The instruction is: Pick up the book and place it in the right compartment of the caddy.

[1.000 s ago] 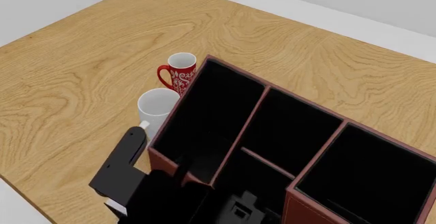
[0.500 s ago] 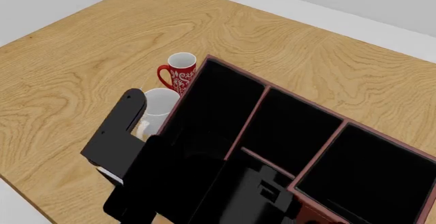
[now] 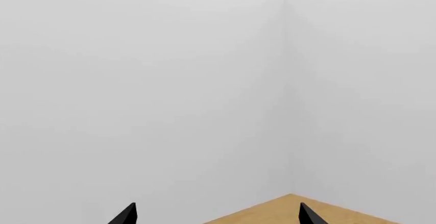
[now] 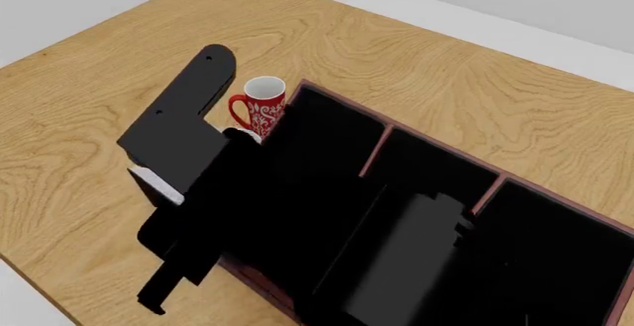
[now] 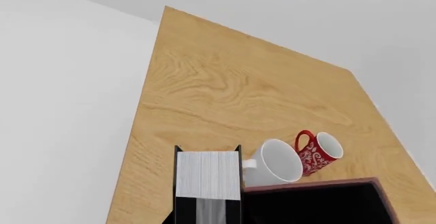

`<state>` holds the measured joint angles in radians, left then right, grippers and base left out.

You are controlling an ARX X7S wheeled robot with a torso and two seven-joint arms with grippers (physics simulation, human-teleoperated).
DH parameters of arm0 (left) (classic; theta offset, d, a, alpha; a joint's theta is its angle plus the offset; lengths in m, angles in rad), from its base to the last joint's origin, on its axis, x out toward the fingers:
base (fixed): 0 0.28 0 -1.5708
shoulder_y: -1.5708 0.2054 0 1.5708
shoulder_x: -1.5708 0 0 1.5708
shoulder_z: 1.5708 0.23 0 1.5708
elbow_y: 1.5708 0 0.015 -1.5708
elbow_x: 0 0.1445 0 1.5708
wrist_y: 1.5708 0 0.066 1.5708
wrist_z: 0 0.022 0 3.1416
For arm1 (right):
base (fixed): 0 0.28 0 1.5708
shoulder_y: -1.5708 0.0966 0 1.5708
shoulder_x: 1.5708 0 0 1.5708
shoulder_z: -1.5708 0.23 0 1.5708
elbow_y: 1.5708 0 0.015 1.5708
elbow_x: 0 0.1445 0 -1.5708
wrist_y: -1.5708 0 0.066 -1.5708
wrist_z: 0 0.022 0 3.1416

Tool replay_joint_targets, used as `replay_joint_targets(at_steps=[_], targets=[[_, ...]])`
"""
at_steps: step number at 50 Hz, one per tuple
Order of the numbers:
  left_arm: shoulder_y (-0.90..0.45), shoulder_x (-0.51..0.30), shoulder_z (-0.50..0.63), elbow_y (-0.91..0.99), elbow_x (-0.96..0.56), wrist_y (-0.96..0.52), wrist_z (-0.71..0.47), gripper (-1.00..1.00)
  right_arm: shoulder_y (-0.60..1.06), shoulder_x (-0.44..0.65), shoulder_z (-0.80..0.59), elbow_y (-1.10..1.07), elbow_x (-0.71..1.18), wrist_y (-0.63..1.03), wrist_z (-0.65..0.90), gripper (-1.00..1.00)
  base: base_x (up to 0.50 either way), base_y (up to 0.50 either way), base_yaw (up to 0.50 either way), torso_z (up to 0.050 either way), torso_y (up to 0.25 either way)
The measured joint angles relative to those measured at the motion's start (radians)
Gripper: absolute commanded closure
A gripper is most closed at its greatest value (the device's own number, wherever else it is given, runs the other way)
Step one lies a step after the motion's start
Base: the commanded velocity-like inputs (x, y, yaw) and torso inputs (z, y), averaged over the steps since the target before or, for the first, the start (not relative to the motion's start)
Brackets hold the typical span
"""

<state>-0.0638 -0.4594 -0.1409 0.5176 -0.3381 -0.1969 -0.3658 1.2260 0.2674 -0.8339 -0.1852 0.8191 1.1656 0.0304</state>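
Black book (image 4: 183, 122), gripped shut in the right gripper (image 5: 208, 219), has risen clear beside the mugs (image 4: 260, 107), left of the caddy (image 4: 337, 99), so carrying across to its right compartment (image 4: 565, 229) remains; left gripper (image 3: 214, 215) gapes empty.

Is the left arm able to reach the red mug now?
Probably not directly: the left gripper faces a bare wall, away from the red mug, and would need turning first.

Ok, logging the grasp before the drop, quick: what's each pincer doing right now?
Left pincer: open, holding nothing; only its two tips show.
Right pincer: closed on the book, lifted above the table.
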Motion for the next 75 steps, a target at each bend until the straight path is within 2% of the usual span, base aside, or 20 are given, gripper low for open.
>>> replay_joint_targets(at_steps=[11, 24, 38, 47, 60, 75], targets=[[-0.001, -0.002, -0.001, 0.003, -0.003, -0.002, -0.003, -1.0, 0.013, 0.013, 0.098, -0.027, 0.058, 0.03, 0.038, 1.0, 0.0, 0.0, 0.0, 0.0, 0.001], [-0.002, -0.003, 0.0, 0.002, -0.006, 0.0, -0.004, -1.0, 0.041, 0.016, 0.294, -0.05, 0.175, 0.127, 0.159, 1.0, 0.0, 0.0, 0.0, 0.0, 0.002], [0.0, -0.004, -0.001, 0.001, -0.01, 0.006, -0.004, -1.0, 0.101, 0.004, 0.5, -0.058, 0.305, 0.273, 0.354, 1.0, 0.0, 0.0, 0.0, 0.001, 0.001], [0.004, -0.006, -0.005, 0.009, -0.015, 0.004, -0.006, -1.0, 0.145, 0.019, 0.613, -0.061, 0.465, 0.342, 0.564, 1.0, 0.0, 0.0, 0.0, 0.0, 0.001], [0.005, -0.008, -0.001, 0.016, -0.016, 0.002, -0.008, -1.0, 0.174, 0.139, 0.656, -0.06, 0.756, 0.36, 0.863, 1.0, 0.0, 0.0, 0.0, 0.0, 0.002], [0.005, -0.01, 0.001, 0.021, -0.017, 0.001, -0.011, -1.0, 0.269, 0.27, 0.587, -0.024, 1.051, 0.319, 1.12, 1.0, 0.0, 0.0, 0.0, 0.0, 0.001]])
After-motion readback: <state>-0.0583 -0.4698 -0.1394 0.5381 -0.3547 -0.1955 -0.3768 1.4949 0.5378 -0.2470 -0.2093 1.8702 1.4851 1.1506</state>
